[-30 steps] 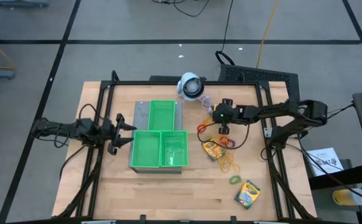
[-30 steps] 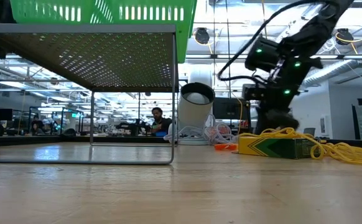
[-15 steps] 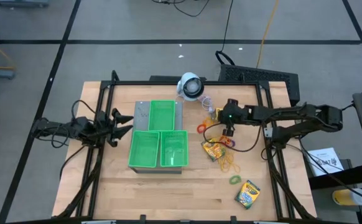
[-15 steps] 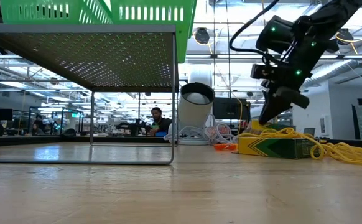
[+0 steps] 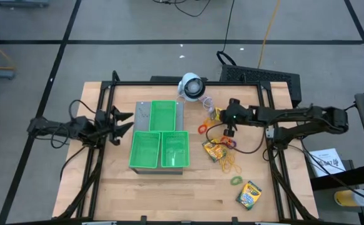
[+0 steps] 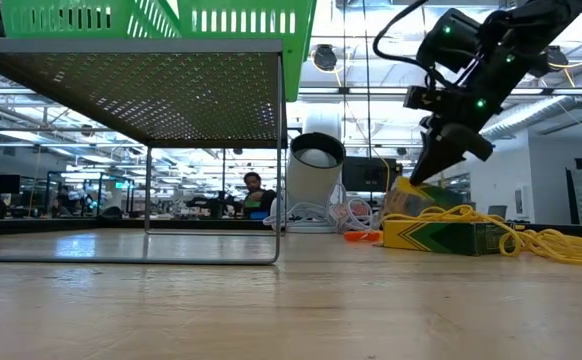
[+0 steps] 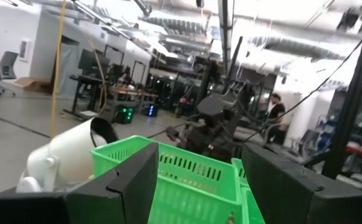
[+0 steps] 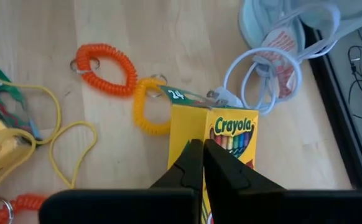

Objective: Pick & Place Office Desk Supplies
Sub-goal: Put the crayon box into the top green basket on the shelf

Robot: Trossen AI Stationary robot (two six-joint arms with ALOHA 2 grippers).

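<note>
From above, the right gripper reaches in over the right half of the wooden table, just right of the green trays, with its fingers pressed together on the top end of a yellow crayon box. Below it lies a yellow-and-green crayon box among tan-yellow rubber bands; a small green loop sits nearer the front edge, and another crayon box lies beyond it toward the front right corner. An orange coil rests between the trays and the gripper, and a white round device stands at the back edge. The left gripper waits at the left side of the trays, fingers spread and empty. At table height, the right gripper points down, its tip at the raised end of a tilted crayon box that leans behind a flat-lying crayon box draped with yellow bands. In the left wrist view, the two dark fingers stand well apart with a green tray beyond them. In the right wrist view, the shut fingertips rest against the top of an upright yellow Crayola box, with an orange coil, a yellow coil and thin yellow loops on the wood nearby.
</note>
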